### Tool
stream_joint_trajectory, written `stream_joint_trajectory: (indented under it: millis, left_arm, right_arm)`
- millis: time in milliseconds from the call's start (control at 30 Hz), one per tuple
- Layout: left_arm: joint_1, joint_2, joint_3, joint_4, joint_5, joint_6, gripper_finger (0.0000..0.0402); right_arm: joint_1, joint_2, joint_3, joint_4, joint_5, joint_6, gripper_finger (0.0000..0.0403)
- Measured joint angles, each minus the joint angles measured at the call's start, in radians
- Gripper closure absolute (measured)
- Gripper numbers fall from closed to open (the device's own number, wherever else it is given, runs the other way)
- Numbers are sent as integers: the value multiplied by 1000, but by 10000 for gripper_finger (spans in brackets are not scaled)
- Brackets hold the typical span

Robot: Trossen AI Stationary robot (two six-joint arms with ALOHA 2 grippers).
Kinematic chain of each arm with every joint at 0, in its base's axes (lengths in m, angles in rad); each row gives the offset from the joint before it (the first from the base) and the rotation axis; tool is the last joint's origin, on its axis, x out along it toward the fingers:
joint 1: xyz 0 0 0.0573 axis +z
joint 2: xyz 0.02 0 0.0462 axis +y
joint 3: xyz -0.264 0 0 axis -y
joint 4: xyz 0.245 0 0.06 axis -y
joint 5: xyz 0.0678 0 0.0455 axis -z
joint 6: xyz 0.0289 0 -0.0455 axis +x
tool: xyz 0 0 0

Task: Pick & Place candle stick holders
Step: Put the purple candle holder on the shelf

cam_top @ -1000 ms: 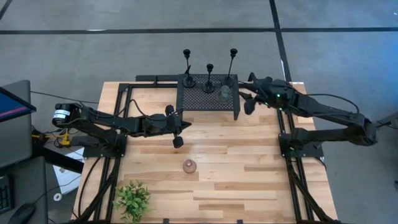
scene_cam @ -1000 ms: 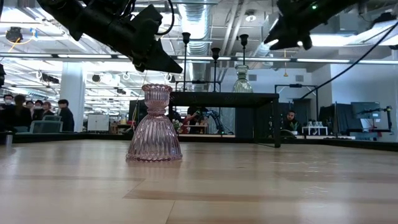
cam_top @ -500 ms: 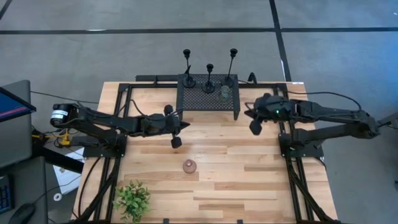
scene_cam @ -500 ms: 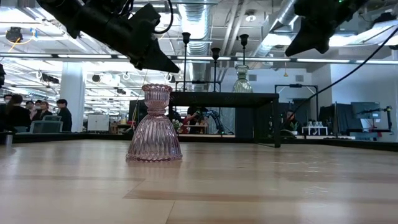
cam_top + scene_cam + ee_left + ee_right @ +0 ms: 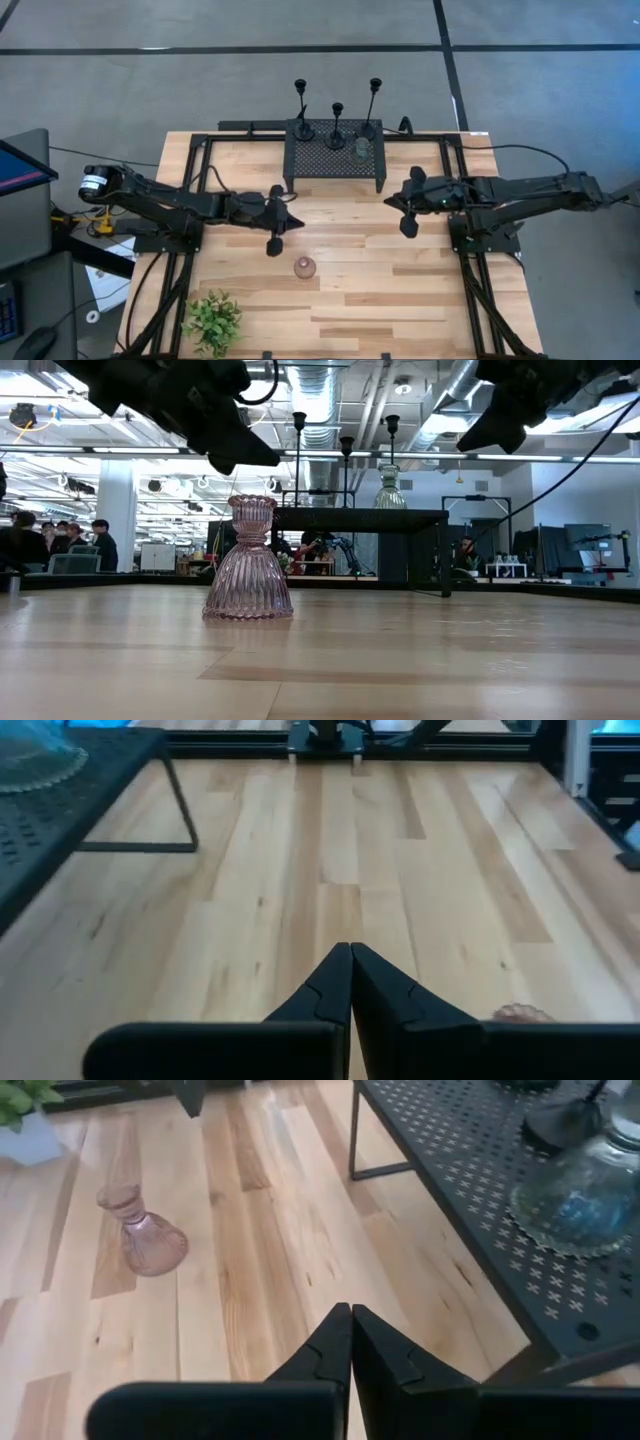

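Note:
Three slim black candle stick holders [image 5: 301, 108] [image 5: 337, 120] [image 5: 374, 105] stand on their round bases along the far side of a black perforated shelf [image 5: 320, 160]. A clear glass holder [image 5: 361, 149] stands on the shelf beside them. A pink glass holder [image 5: 304, 267] stands on its wide foot on the table. My left gripper [image 5: 274, 245] is shut and empty in the air, just left of and beyond the pink holder. My right gripper [image 5: 407, 227] is also shut and empty, hanging near the shelf's right leg.
A small green plant [image 5: 213, 318] sits at the table's near left corner. Black frame rails [image 5: 196, 190] run along the left, right and far sides. The shelf's legs [image 5: 353, 1135] stand on the wood. Bare wood lies between the pink holder [image 5: 145, 1235] and the shelf.
My right gripper has swung away from the shelf's right end toward the table's near edge, sunk a little, and shut with nothing in it. My left gripper has turned slightly toward the near edge, closer to the pink holder. No object has moved.

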Motion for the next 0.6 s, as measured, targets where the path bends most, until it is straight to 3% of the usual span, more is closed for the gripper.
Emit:
stream_joint_trajectory:
  millis: [167,367,600]
  left_arm:
    - [-43,0,0,-50,66,9,394]
    - [-120,1,-60,-62,14,43,397]
    - [-123,1,-227,185,-5,136,396]
  right_arm:
    - [20,8,-39,107,1,-75,402]
    - [23,16,-75,147,2,-114,402]
    - [23,26,-78,176,2,-122,402]
